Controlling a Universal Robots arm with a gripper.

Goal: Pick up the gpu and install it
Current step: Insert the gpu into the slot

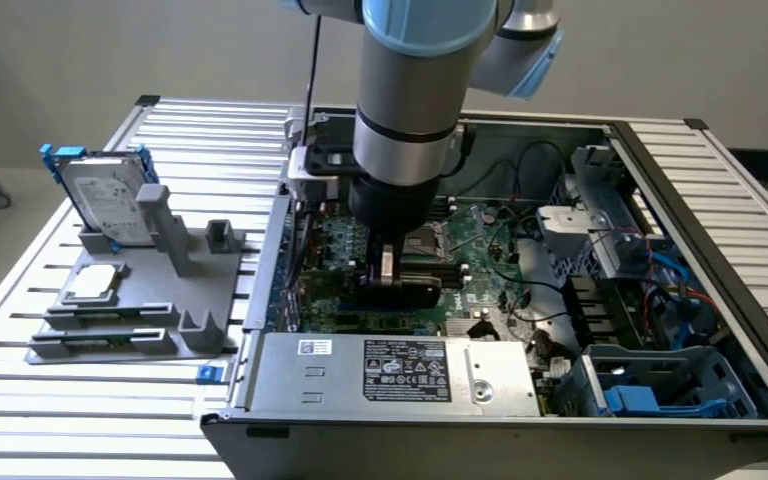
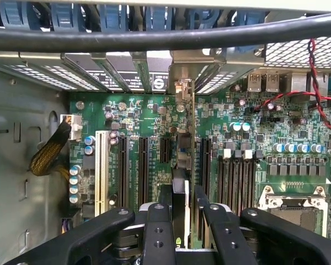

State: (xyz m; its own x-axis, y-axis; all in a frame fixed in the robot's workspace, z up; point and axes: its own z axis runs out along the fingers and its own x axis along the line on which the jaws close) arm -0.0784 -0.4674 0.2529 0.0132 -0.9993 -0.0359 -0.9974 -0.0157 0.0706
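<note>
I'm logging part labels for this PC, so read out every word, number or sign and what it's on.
"S"-like round mark, uncertain: on a slot cover.
power supply label: print too small to read.
hard drive label: blurred.
motherboard: markings too small.
gpu in the tool: no text visible.

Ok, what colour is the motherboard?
The motherboard is green; the wrist view shows it best.
</note>
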